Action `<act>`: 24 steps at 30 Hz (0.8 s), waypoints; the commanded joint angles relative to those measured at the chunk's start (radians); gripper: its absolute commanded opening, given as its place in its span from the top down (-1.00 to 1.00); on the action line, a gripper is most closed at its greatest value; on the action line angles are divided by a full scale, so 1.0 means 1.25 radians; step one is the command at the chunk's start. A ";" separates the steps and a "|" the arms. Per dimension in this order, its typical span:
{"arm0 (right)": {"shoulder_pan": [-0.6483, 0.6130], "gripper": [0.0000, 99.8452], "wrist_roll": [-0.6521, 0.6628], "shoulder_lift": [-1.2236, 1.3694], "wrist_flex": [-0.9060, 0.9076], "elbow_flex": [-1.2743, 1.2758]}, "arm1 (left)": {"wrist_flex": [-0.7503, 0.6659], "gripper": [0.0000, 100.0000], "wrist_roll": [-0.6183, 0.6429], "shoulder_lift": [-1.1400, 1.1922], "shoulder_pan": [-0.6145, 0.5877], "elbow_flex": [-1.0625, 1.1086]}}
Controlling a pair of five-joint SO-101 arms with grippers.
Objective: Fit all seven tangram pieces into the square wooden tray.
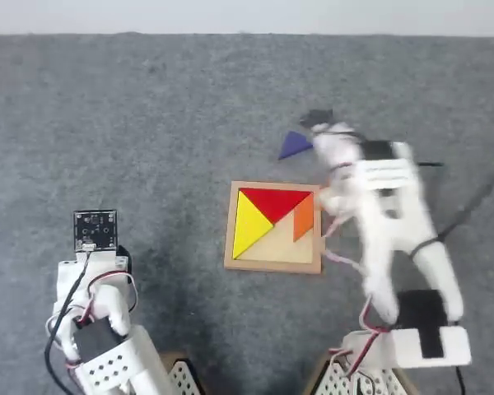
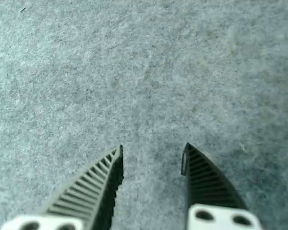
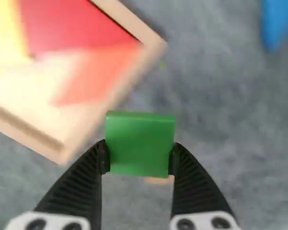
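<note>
The square wooden tray lies mid-table and holds a red triangle, a yellow triangle and an orange piece; the rest of its floor is bare. My right gripper is shut on a green square, held above the carpet just outside the tray's corner by the red and orange pieces. In the high view the right gripper is beside the tray's right edge. A purple-blue triangle lies beyond the tray. My left gripper stands open over bare carpet.
The left arm is folded back at the front left, well away from the tray. A blue piece lies on the carpet past the green square. Grey carpet covers the table.
</note>
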 commanded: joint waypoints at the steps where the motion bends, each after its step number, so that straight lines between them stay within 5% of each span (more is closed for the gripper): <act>1: -0.002 0.99 0.048 -0.052 -0.018 0.070 | -0.010 0.62 0.002 -0.011 0.007 -0.007; 10: -0.334 0.99 -0.129 -0.050 -0.169 0.172 | -0.009 0.62 0.002 -0.011 0.004 -0.007; 24: -0.445 0.98 -0.222 0.010 -0.193 0.144 | -0.009 0.62 0.002 -0.011 0.006 -0.007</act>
